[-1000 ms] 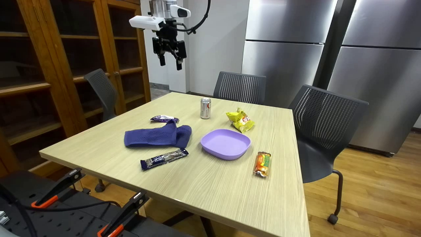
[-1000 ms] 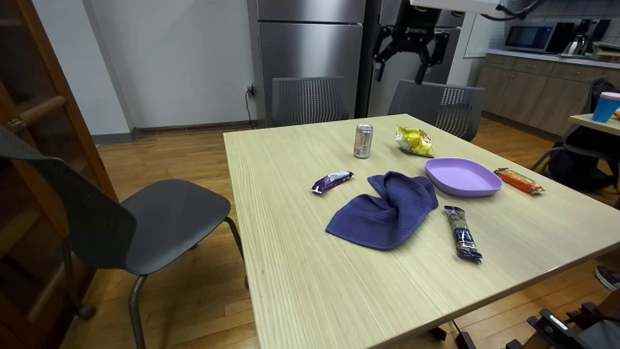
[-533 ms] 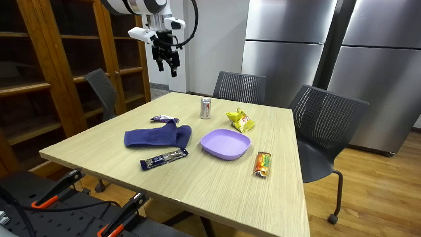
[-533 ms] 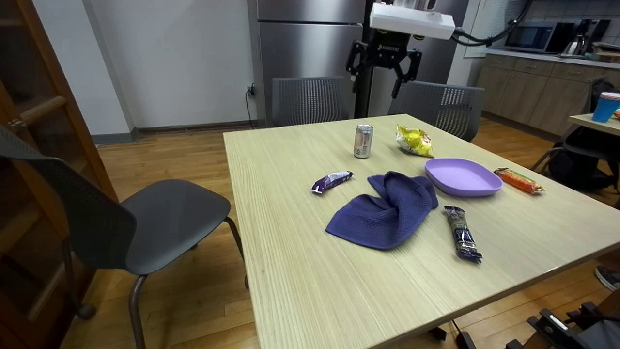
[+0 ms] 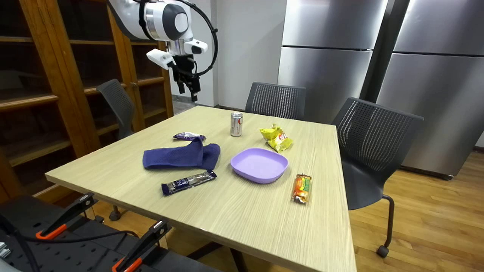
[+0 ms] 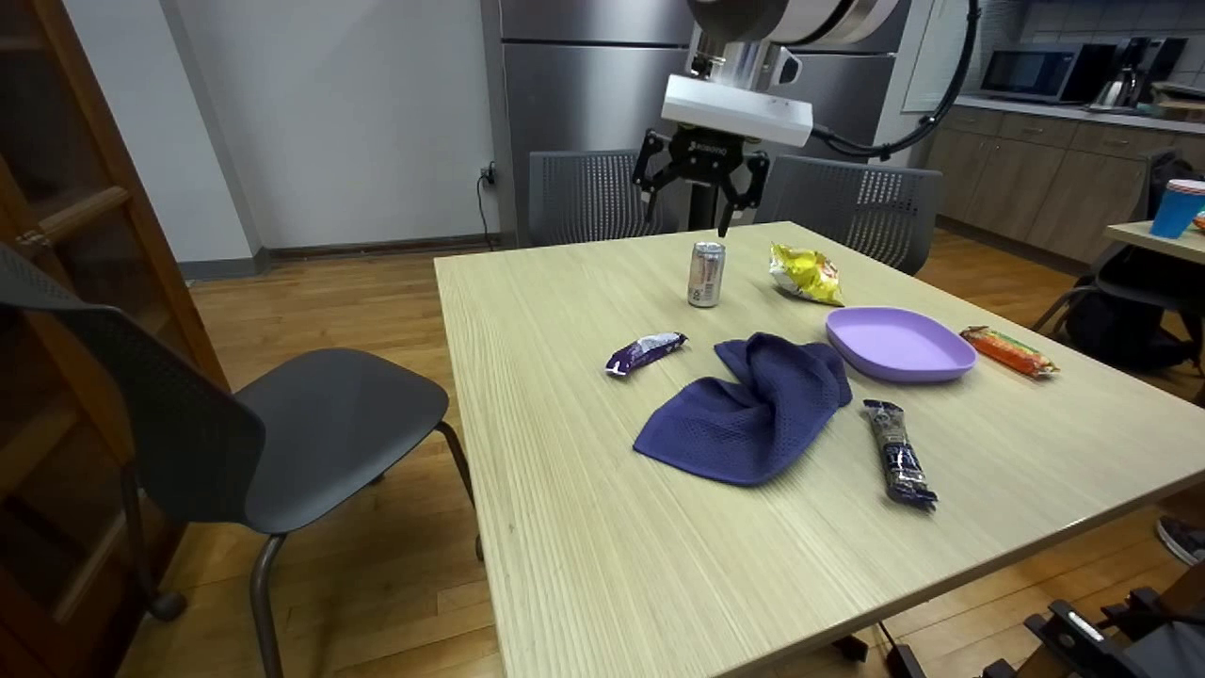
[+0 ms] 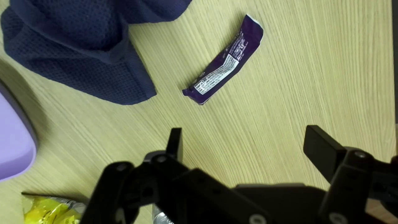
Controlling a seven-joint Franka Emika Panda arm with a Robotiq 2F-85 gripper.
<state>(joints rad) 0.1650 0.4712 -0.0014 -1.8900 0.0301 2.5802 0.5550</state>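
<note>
Gripper [image 7: 244, 141]: fingers [image 7: 323, 152] spread wide, holding nothing, tabletop showing between them in the wrist view. Hanging in the air over the table, touching nothing.

Nearest things: 1 purple-wrapped candy bar [image 7: 225, 62], flat, past the fingertips in the wrist view, near a corner of the cloth but apart from it. 1 silver soda can [image 6: 706, 275], upright, mostly hidden behind the gripper in the wrist view.

Also on the table:
- 1 navy waffle-weave cloth [image 6: 772, 410], rumpled
- 1 lavender plate [image 5: 259, 164], near the cloth
- 1 navy-and-clear-wrapped snack bar [image 6: 899, 454], between cloth and near table edge in an exterior view
- 1 yellow chip bag [image 5: 276, 138], crumpled, just beside the plate
- 1 orange cracker pack [image 5: 301, 188], other side of the plate from the cloth

Surface: 1 pale wood-grain table [image 6: 584, 546], straight edges.

Room: 3 dark gray perforated-back chairs [image 5: 276, 100] around it, 2 stainless refrigerators [image 5: 327, 75], 1 wooden glass-door cabinet [image 5: 124, 53], wood-plank floor [image 6: 311, 292]. 1 microwave [image 6: 1026, 71] on a counter [image 6: 1045, 169]. 1 blue cup [image 6: 1179, 209] at the right edge of an exterior view. 2 black-and-orange clamps [image 5: 146, 241] lower left in an exterior view.
</note>
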